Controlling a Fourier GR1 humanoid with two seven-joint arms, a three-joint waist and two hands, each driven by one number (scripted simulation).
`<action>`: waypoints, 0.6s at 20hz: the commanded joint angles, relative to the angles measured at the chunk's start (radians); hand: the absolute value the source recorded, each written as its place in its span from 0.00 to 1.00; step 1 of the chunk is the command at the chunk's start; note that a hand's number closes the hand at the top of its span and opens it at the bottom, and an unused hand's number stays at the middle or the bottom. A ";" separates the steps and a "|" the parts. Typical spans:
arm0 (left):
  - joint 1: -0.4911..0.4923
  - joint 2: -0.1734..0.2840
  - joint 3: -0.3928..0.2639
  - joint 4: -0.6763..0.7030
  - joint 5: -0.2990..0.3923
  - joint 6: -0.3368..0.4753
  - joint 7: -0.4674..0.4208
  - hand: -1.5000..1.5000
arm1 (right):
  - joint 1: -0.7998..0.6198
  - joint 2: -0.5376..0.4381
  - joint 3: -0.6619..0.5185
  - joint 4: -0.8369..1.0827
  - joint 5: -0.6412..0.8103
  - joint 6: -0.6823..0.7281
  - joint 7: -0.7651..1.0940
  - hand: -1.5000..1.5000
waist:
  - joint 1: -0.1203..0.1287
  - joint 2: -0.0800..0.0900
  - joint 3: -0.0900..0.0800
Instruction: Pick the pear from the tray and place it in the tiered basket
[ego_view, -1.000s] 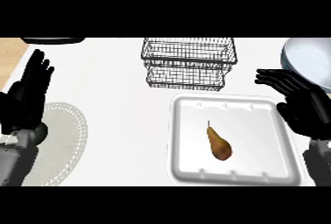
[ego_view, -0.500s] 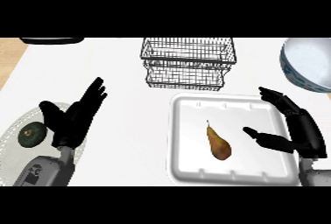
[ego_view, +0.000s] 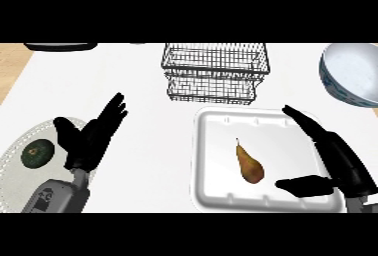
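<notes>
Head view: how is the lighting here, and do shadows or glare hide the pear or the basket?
In the head view the light is even and soft; the white tray shows only faint shading along its rim, with no glare. The pear is plainly lit, with little shadow under it. The tiered basket reads clearly wire by wire. The black right hand shows little surface detail.

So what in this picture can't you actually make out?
Head view only:
- Bowl: cut off by the right edge.
- Dark object at top left: cut by the upper edge, unidentifiable.
- Tiered basket: contents unclear through the overlapping wire.
- Plate: partly hidden by the left hand.
</notes>
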 joint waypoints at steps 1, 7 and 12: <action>0.000 -0.021 -0.010 0.003 -0.011 0.012 -0.004 0.50 | -0.050 -0.094 0.066 -0.103 0.188 0.057 0.264 0.00 | 0.003 -0.003 -0.003; -0.024 -0.009 -0.002 -0.010 -0.006 -0.010 0.018 0.50 | -0.199 -0.005 0.243 -0.244 0.306 0.290 0.723 0.00 | 0.024 0.000 -0.001; -0.031 -0.025 -0.002 0.042 -0.022 -0.028 -0.006 0.50 | -0.353 0.271 0.392 -0.142 0.353 0.387 0.989 0.00 | 0.029 0.006 0.002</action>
